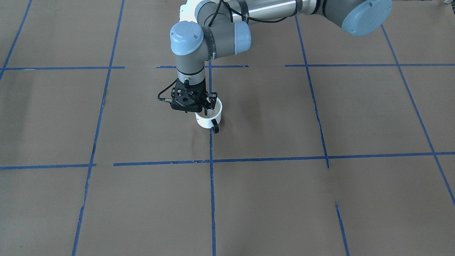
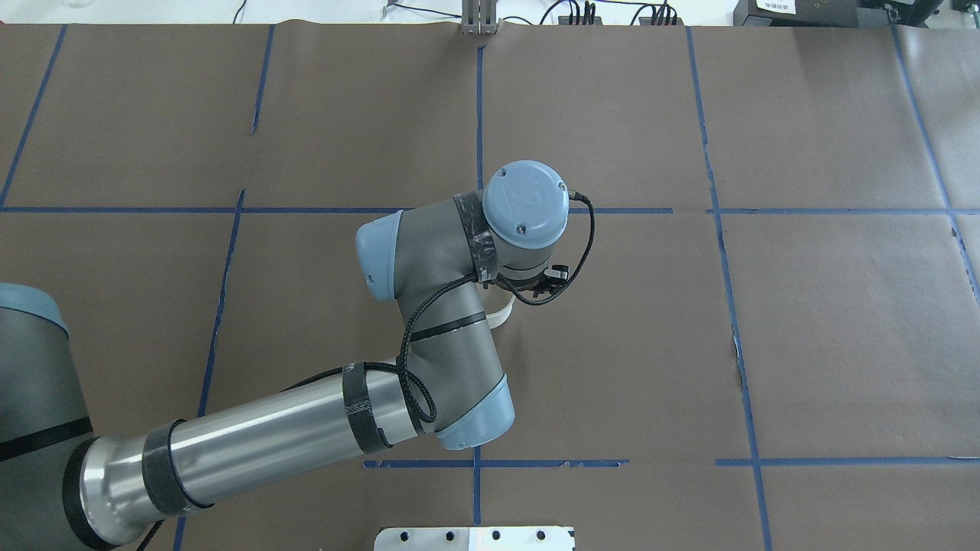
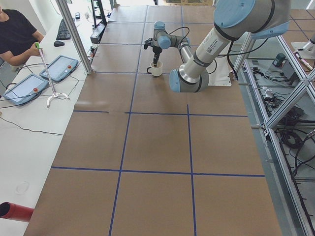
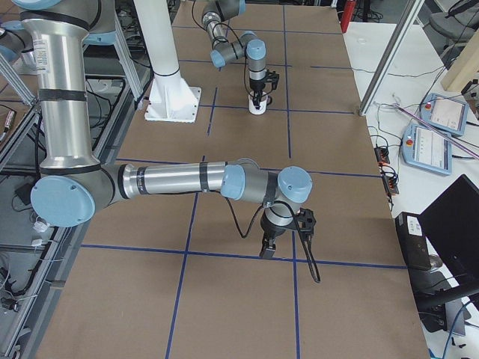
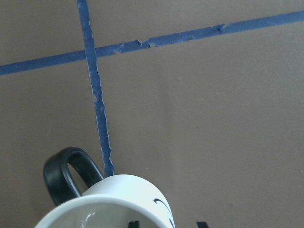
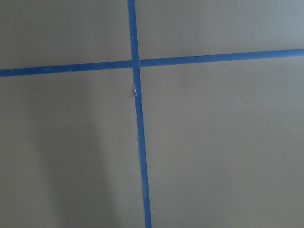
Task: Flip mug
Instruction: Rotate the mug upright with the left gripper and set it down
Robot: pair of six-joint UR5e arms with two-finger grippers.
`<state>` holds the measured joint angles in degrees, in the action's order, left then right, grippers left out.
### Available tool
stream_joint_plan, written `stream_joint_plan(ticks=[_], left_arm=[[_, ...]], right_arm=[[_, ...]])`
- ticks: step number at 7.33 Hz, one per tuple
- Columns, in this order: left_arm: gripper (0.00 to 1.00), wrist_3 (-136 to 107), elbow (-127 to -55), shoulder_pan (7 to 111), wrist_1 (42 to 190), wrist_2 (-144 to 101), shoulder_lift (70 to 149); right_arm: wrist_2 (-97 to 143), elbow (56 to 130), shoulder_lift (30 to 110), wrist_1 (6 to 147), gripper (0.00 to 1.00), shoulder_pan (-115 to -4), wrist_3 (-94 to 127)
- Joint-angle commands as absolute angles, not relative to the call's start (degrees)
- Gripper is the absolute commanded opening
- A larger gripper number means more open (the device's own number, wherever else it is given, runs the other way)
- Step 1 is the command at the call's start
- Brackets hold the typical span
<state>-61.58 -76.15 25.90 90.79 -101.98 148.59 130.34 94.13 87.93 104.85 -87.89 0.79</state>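
The mug is white with a black loop handle and stands mouth up, slightly tilted, on the brown table near a blue tape line. My left gripper comes down on it from above, one finger inside the rim and one outside, opening around the mug's wall. The left wrist view shows the mug's rim, the handle and part of a black face mark. In the overhead view my arm hides all but a sliver of the mug. My right gripper points down at bare table far away; it is open.
Blue tape lines divide the brown table cover into squares. A white base plate sits at the robot's edge. An operator and control tablets are at a side bench.
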Motion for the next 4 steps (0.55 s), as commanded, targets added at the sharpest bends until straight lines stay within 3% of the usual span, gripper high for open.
stream_joint_plan(ticks=[1,3,4], left_arm=[[1.00,-60.83,-79.95,28.72,90.18,-102.30,148.36],[1.00,-58.64,-83.30,31.36,88.68,-103.44,148.10],[1.00,-58.01,-88.45,32.68,87.46,-106.06,144.79]], right_arm=[[130.34,94.13,87.98,104.85,1.00,-87.89,0.79],[130.34,94.13,87.89,104.85,1.00,-87.89,0.79],[130.34,94.13,87.98,104.85,1.00,-87.89,0.79]])
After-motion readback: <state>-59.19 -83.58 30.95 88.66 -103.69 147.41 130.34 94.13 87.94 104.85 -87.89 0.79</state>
